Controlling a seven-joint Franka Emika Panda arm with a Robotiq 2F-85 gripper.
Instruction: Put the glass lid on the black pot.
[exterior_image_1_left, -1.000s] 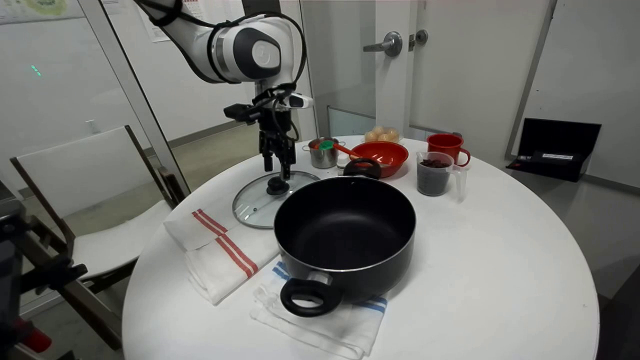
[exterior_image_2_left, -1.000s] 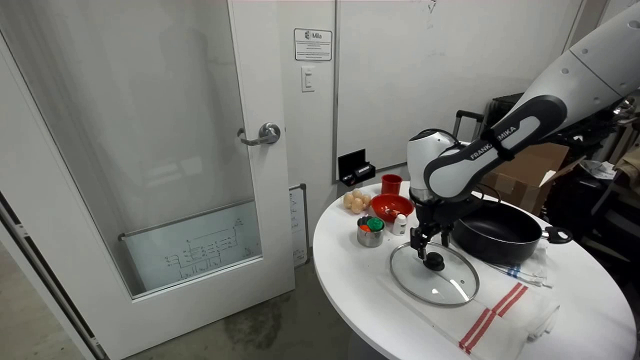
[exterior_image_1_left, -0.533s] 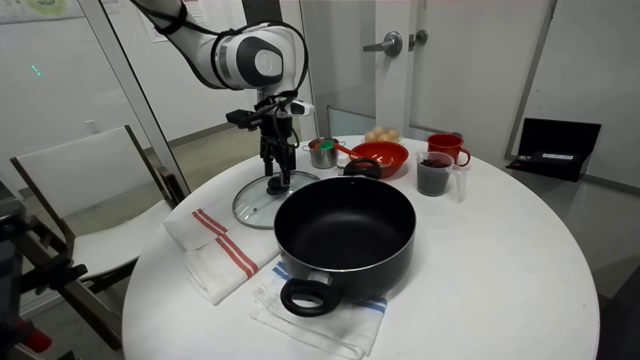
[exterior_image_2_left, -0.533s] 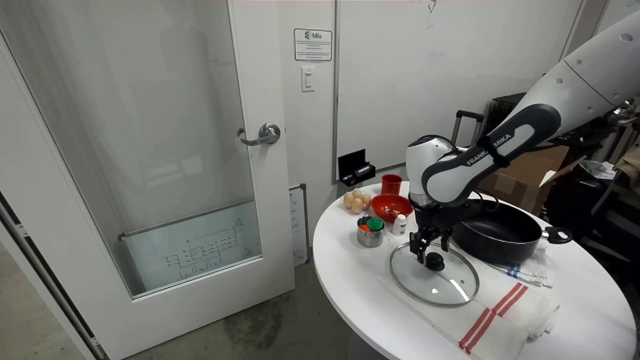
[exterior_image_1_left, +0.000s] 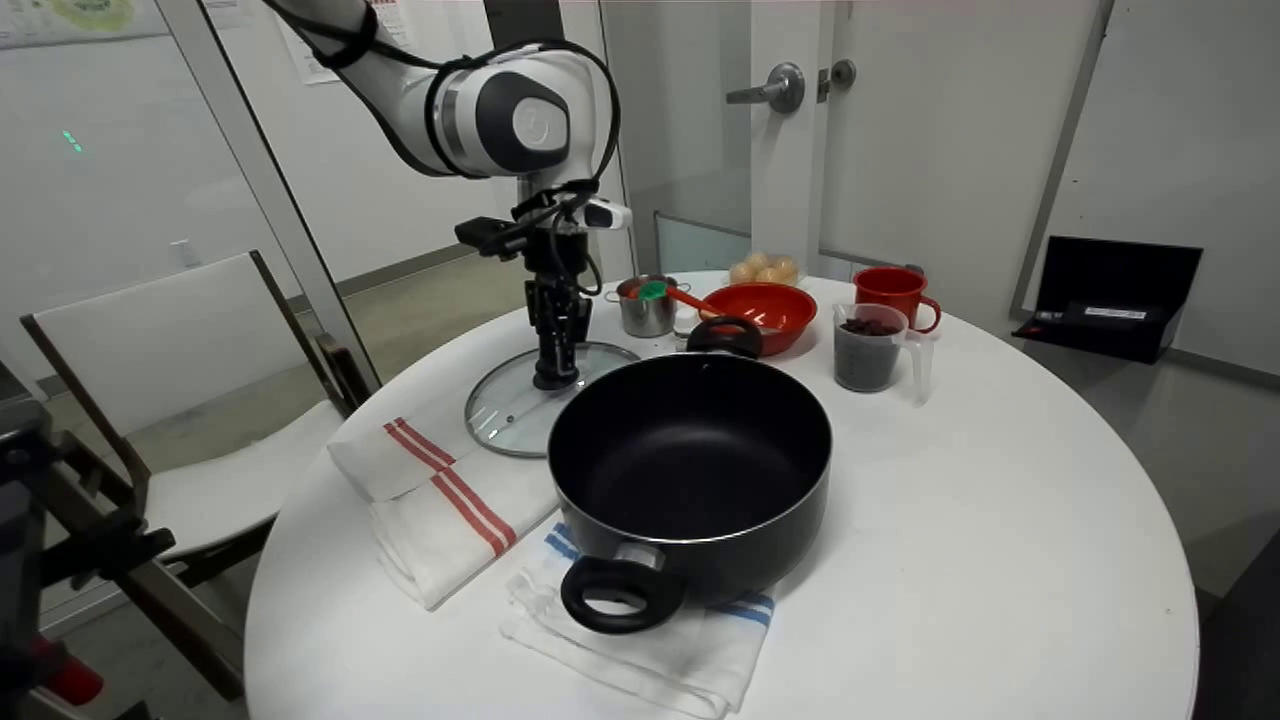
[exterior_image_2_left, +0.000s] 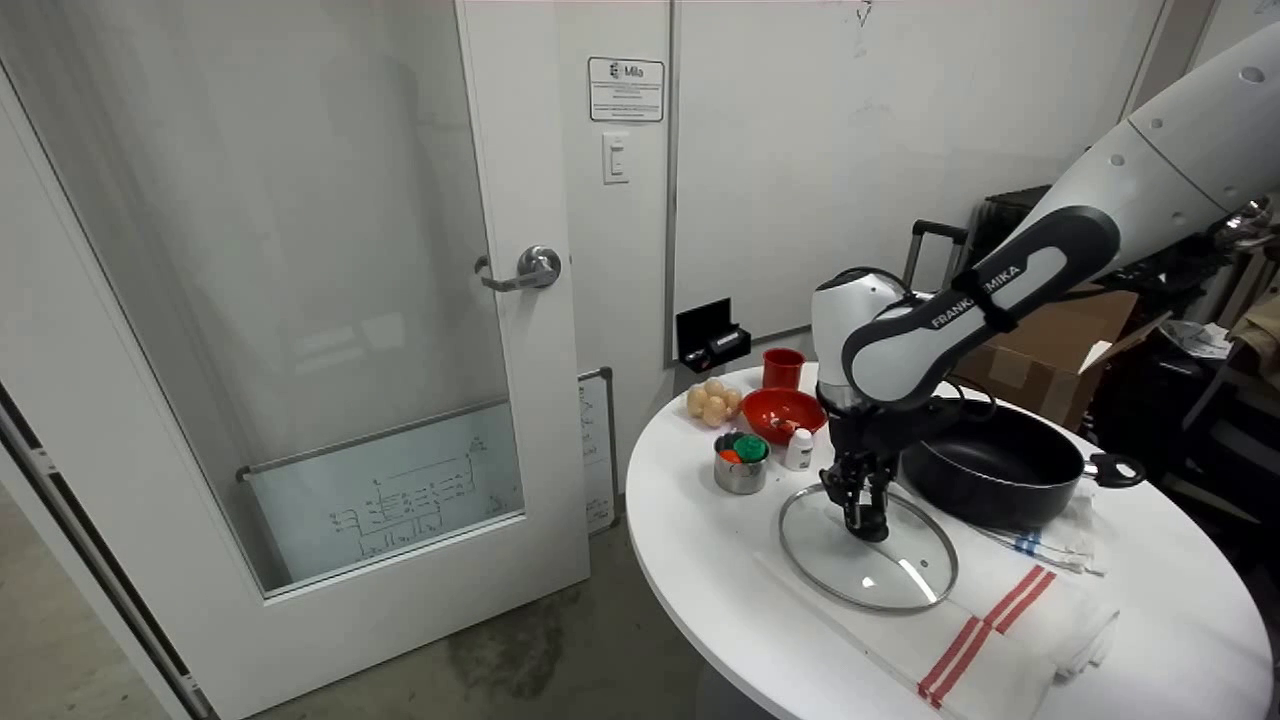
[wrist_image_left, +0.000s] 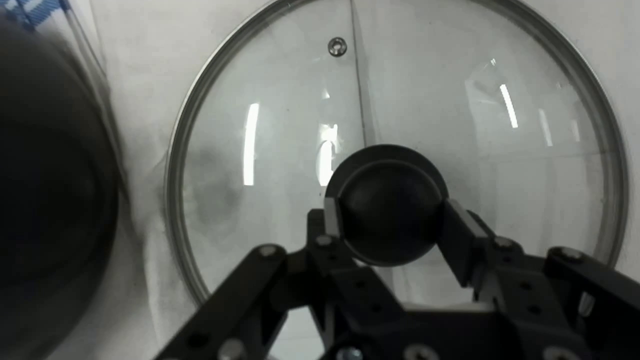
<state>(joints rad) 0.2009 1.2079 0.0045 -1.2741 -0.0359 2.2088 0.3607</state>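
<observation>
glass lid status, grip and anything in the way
Fingers shut on black knob. Glass lid resting on red-striped towel. Black pot uncovered beside it, its height likely the main thing to clear.

- Here's the glass lid (wrist_image_left: 400, 117), round, clear and ringed in metal, lying flat over the red-striped towel (exterior_image_1_left: 455, 530), right way up.
- Look at its black knob (wrist_image_left: 387, 215): dead centre on top, pinched from both sides!
- And there's the black pot (exterior_image_1_left: 690, 455), wide and round, upright and open on the blue-striped towel (exterior_image_1_left: 640, 655), dark inside in full view.
- Two loop handles (exterior_image_1_left: 655, 590) on it, black too, at opposite ends.
- Lid and pot sit side by side, just apart in the wrist view.
</observation>
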